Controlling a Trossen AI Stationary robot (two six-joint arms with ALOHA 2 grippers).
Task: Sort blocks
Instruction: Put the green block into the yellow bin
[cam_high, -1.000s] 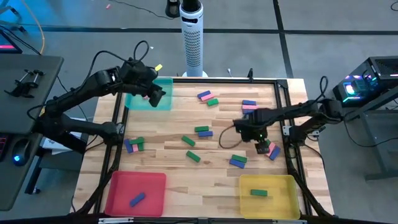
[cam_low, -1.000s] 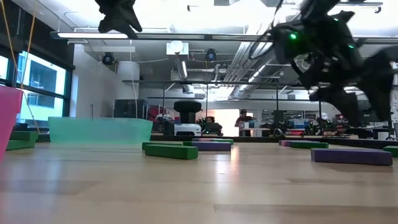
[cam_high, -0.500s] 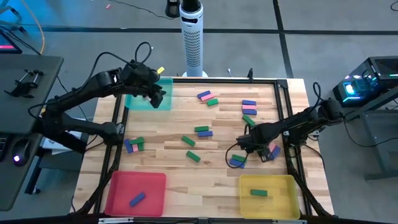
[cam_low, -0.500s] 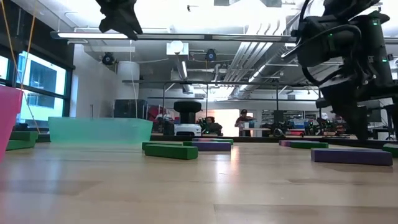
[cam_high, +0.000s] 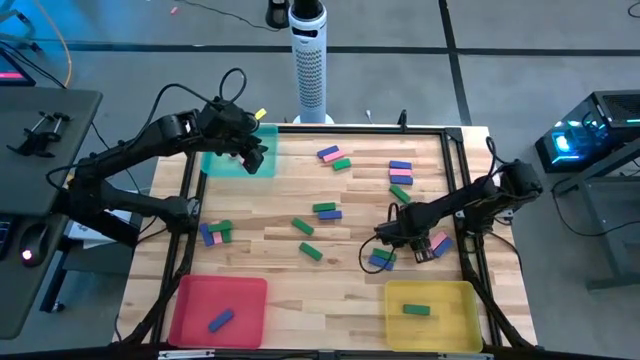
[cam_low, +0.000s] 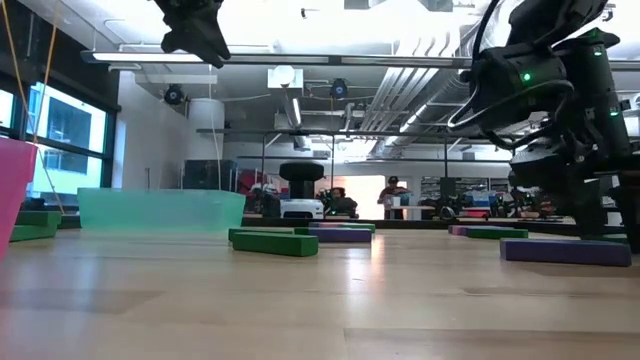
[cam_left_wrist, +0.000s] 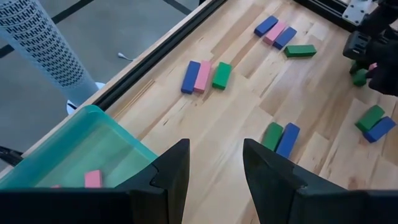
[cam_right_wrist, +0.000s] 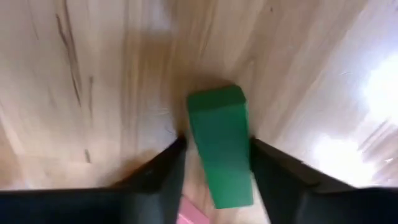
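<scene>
Pink, blue and green blocks lie scattered flat on the wooden table (cam_high: 280, 210). My right gripper (cam_high: 400, 240) points down at the table's right side, shut on a green block (cam_right_wrist: 217, 143) that lies on the wood; the arm hides this block in the high view. My left gripper (cam_left_wrist: 214, 168) hangs open and empty above the right edge of the teal tray (cam_high: 225, 160) at the far left. A pink block (cam_left_wrist: 93, 178) lies in that tray. My right gripper has the green block's two long sides (cam_right_wrist: 193, 134) between its two fingers. The fingers come from above, pointing steeply down, and lie across the block. The block rests flat on the table.
The red tray (cam_high: 190, 295) at the near left holds a blue block (cam_high: 221, 319). The yellow tray (cam_high: 455, 300) at the near right holds a green block (cam_high: 416, 310). A blue and green pair (cam_high: 382, 259) and pink blocks (cam_high: 437, 243) lie close to my right gripper.
My right gripper has come down to the table, tipping more steeply downward. It now stands over the blocks at the right side. The left arm has kept still.
</scene>
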